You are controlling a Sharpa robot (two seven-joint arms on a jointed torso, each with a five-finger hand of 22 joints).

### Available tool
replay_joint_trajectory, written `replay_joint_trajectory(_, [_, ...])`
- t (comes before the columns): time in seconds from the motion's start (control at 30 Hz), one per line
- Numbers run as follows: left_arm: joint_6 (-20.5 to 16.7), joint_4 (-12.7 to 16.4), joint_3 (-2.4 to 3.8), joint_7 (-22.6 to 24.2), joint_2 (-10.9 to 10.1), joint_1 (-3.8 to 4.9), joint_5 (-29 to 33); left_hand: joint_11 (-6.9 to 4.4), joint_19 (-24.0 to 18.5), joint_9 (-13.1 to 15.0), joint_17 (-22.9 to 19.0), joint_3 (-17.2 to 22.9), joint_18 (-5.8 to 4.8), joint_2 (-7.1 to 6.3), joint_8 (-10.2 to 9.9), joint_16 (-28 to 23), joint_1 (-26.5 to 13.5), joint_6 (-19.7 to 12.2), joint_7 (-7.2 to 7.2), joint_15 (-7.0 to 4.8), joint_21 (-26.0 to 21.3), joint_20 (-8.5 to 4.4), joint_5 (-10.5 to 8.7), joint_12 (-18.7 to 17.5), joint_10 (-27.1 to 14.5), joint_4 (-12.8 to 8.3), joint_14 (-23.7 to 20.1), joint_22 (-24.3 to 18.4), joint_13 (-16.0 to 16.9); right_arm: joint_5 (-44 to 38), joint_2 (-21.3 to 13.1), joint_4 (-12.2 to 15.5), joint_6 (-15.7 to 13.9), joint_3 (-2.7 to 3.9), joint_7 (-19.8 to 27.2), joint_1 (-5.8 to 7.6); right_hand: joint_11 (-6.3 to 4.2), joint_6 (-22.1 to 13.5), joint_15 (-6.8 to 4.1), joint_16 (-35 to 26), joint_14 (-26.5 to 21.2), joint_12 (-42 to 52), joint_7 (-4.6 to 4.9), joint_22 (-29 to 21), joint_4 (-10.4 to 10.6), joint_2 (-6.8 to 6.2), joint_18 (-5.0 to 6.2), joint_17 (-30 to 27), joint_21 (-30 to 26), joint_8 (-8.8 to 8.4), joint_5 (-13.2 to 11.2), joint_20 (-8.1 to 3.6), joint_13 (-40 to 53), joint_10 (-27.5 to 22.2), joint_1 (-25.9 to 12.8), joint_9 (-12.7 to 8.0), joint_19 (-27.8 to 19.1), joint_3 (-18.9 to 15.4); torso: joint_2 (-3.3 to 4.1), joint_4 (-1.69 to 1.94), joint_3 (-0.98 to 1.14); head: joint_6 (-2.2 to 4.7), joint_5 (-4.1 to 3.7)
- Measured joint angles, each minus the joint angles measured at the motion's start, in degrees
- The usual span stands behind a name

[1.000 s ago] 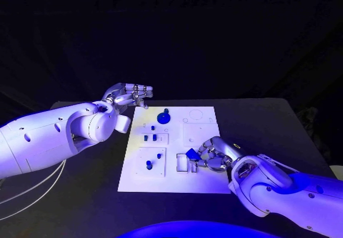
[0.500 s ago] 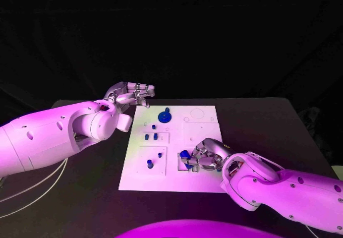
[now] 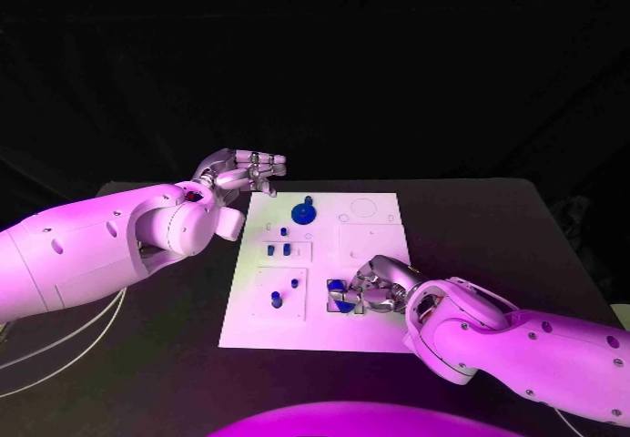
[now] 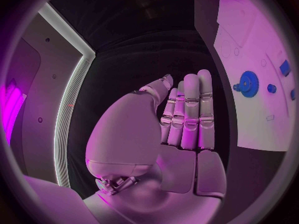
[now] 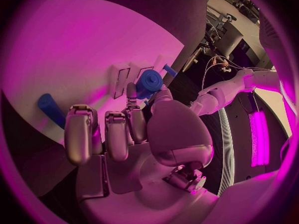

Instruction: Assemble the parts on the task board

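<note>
Head view, right hand (image 3: 371, 289) holding blue part (image 3: 338, 289) over task board (image 3: 371, 238)

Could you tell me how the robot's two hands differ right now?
The left hand hovers off the far left corner of the white board, holding nothing, its fingers straight and together. The right hand is over the board's near part, pinching a blue piece. Both are silver on white arms.

No text, label, number or sign can be read on anything in view.
</note>
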Motion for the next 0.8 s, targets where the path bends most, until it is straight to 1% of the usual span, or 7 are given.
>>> replay_joint_trajectory(0.1, [0.03, 0.01, 0.0, -0.02, 0.0, 0.0, 0.0, 0.0, 0.0, 0.0, 0.0, 0.0, 0.0, 0.0, 0.0, 0.0, 0.0, 0.0, 0.0, 0.0, 0.0, 0.0, 0.0, 0.0, 0.0, 0.0, 0.0, 0.0, 0.0, -0.02, 0.06, -0.05, 0.04, 0.0, 0.01, 0.0, 0.0, -0.13, 0.0, 0.0, 0.0, -0.32, 0.13, 0.0, 0.06, -0.41, 0.01, 0.0, -0.38, 0.01, -5.37, 0.0, -0.01, 0.0, -2.11, 0.3, 0.0, -1.06, -0.01, -0.01, 0.0, -0.01, 0.0])
replay_joint_trajectory(0.2, [0.05, 0.03, 0.0, -0.03, -0.01, 0.0, 0.0, 0.0, 0.0, 0.0, 0.0, 0.0, 0.01, 0.0, 0.0, 0.0, 0.0, 0.0, 0.0, 0.0, 0.0, 0.0, 0.0, 0.0, 0.0, 0.0, 0.0, 0.0, 0.0, -0.17, 0.07, -0.07, 0.01, 0.0, 0.01, 0.0, 0.0, -0.43, 0.0, 0.0, 0.0, -0.98, 0.42, 0.0, 0.1, -2.03, 0.0, 0.0, -0.88, 0.01, -9.81, 0.0, -0.01, 0.0, -4.43, 0.6, 0.0, -1.13, -0.02, -0.01, 0.0, -0.01, 0.0])
replay_joint_trajectory(0.33, [0.09, 0.03, 0.0, -0.06, -0.02, 0.0, 0.0, 0.19, 0.0, 0.0, 0.0, 0.0, 0.0, 0.0, 0.0, 0.0, 0.0, 0.0, 0.0, 0.0, 0.0, 0.0, 0.0, 0.0, -0.19, 0.0, 0.0, 0.0, 0.0, -0.51, 0.05, -0.03, -0.06, 0.0, 0.03, 0.0, 0.21, -0.62, 0.0, 0.0, 0.0, -2.47, 0.62, -0.01, 0.32, -5.14, 0.0, -0.01, -1.98, 0.36, -11.55, 0.0, -0.01, -0.65, -8.45, 1.1, 0.0, 1.88, -0.03, 0.03, -0.01, -0.01, 0.0])
replay_joint_trajectory(0.4, [0.12, 0.03, 0.0, -0.09, -0.03, 0.0, 0.0, 0.21, 0.0, 0.0, 0.0, 0.0, 0.0, 0.0, 0.0, 0.0, 0.0, 0.0, 0.0, 0.0, 0.0, 0.0, 0.0, 0.0, -0.21, 0.0, 0.0, 0.0, 0.0, -0.77, -0.03, 0.15, -0.13, 0.0, 0.06, 0.0, 0.12, -0.63, 0.0, 0.0, 0.0, -2.49, 0.62, -0.01, 0.29, -5.61, 0.01, -0.01, -1.98, 0.42, -11.55, 0.0, -0.01, -0.74, -8.91, 1.17, 0.0, 2.75, -0.04, 0.03, -0.01, -0.01, 0.02])
replay_joint_trajectory(0.5, [0.18, 0.03, 0.0, -0.13, -0.03, -0.01, 0.0, 0.21, 0.0, -0.05, 0.01, 0.0, 0.0, 0.0, 0.0, 0.0, 0.0, 0.0, 0.0, 0.0, 0.0, 0.0, 0.0, 0.0, -0.21, 0.0, 0.0, 0.0, 0.0, -1.2, -0.34, 0.75, -0.35, 0.0, 0.15, 0.0, 0.12, -0.63, 0.0, 0.0, 0.0, -2.49, 0.62, -0.01, 0.13, -4.64, 0.01, -0.01, -1.97, 0.42, -9.48, 0.01, -0.02, -0.74, -7.95, 1.42, 0.0, 4.21, -0.04, 0.02, 0.0, -0.06, 0.07])
replay_joint_trajectory(0.63, [0.26, 0.03, 0.0, -0.18, -0.06, -0.01, 0.0, 0.21, 0.0, -0.05, 0.01, 0.0, 0.0, 0.0, 0.0, 0.0, 0.0, 0.0, 0.0, 0.0, 0.0, 0.0, 0.0, 0.0, -0.21, 0.0, 0.0, 0.01, -0.01, -1.75, -1.23, 1.93, -0.82, 0.01, 0.4, -0.02, 0.12, -0.83, 0.0, 0.0, 0.0, -2.49, 0.41, 0.02, -0.94, -2.46, 0.0, -0.01, -1.97, 0.64, -2.98, 0.01, -0.02, -0.74, -2.46, 1.8, -0.01, 5.46, -0.04, -0.01, 0.02, -0.08, 0.09])
replay_joint_trajectory(0.8, [0.36, 0.03, 0.0, -0.21, -0.14, -0.01, 0.0, 0.21, 0.0, -0.05, 0.01, 0.0, 0.01, 0.0, 0.0, 0.0, 0.0, 0.0, 0.0, 0.0, 0.0, 0.0, 0.0, 0.0, -0.21, 0.0, 0.0, 0.01, -0.01, -2.47, -3.04, 3.88, -1.41, 0.01, 0.83, -0.06, -0.1, -0.83, 0.01, 0.0, 0.0, -1.96, 0.41, 0.04, -2.56, -1.85, 0.0, -0.02, -1.26, 0.87, 1.22, -0.11, 0.01, -0.1, 2.67, 2.06, -0.12, 5.95, -0.04, -0.04, 0.03, -0.14, 0.12])
